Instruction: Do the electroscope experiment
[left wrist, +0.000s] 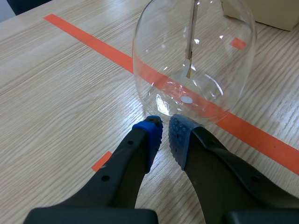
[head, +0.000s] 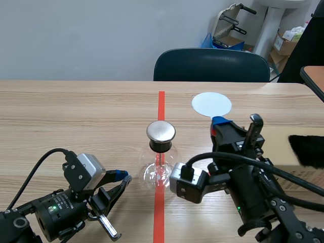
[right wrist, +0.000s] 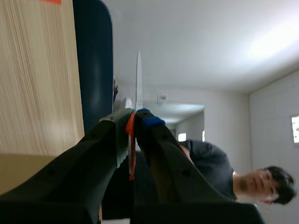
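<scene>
The electroscope, a clear glass flask [head: 160, 171] with a round metal cap [head: 161, 131], stands on the red tape line at the table's middle. In the left wrist view the flask [left wrist: 194, 60] shows a thin rod with a leaf hanging inside it. My left gripper [left wrist: 164, 128] lies low on the table with its blue pads almost together, holding nothing, tips just short of the flask's base. It is at the flask's left [head: 124, 177]. My right gripper [head: 220, 121] is turned on its side and shut on a thin white disc [head: 211, 104], which is edge-on [right wrist: 138, 79] between the fingers [right wrist: 135, 116].
A black furry cloth [head: 306, 149] lies on a tan cardboard box at the right edge. A dark chair [head: 211, 65] stands behind the table's far side. A person in a dark shirt [right wrist: 210, 172] shows in the background of the right wrist view.
</scene>
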`<control>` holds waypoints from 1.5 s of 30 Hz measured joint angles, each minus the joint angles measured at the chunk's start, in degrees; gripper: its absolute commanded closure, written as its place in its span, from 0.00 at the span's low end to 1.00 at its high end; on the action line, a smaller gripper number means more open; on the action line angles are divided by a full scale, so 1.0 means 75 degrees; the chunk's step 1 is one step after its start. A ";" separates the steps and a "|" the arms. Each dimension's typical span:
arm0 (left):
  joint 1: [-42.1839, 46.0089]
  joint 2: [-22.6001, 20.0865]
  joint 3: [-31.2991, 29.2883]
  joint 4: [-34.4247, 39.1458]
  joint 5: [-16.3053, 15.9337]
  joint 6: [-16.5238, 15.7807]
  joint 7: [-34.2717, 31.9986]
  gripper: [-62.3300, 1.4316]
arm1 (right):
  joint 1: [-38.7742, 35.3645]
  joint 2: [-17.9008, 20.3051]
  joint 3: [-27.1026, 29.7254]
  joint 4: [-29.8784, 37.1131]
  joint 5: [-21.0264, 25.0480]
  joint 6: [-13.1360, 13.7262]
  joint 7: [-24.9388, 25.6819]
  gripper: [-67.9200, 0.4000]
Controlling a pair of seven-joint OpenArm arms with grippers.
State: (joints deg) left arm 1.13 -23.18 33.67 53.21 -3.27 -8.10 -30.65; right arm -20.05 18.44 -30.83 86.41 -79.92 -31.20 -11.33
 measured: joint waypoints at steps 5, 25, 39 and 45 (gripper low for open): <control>0.0000 0.0000 0.0000 0.0000 0.0000 0.0000 0.0000 0.84 | 0.0000 0.0000 0.0000 0.0000 0.0006 0.0000 -0.0866 0.98; 0.0000 0.0003 0.0000 0.0000 0.0000 0.0000 0.0000 0.84 | 0.0000 0.0000 0.0000 0.0000 0.0050 0.0000 -0.0624 0.98; 0.0000 0.0003 0.0000 0.0000 0.0000 0.0000 0.0000 0.84 | 0.0000 0.0003 0.0000 0.0000 0.0026 0.0000 0.2375 0.98; 0.0000 0.0003 0.0000 0.0000 0.0000 0.0000 0.0000 0.84 | 0.0000 0.0000 0.0000 0.0000 0.0023 0.0000 0.3147 0.98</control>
State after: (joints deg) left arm 1.13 -23.16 33.67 53.21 -3.27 -8.10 -30.65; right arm -20.05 18.44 -30.83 86.41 -79.75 -31.20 12.27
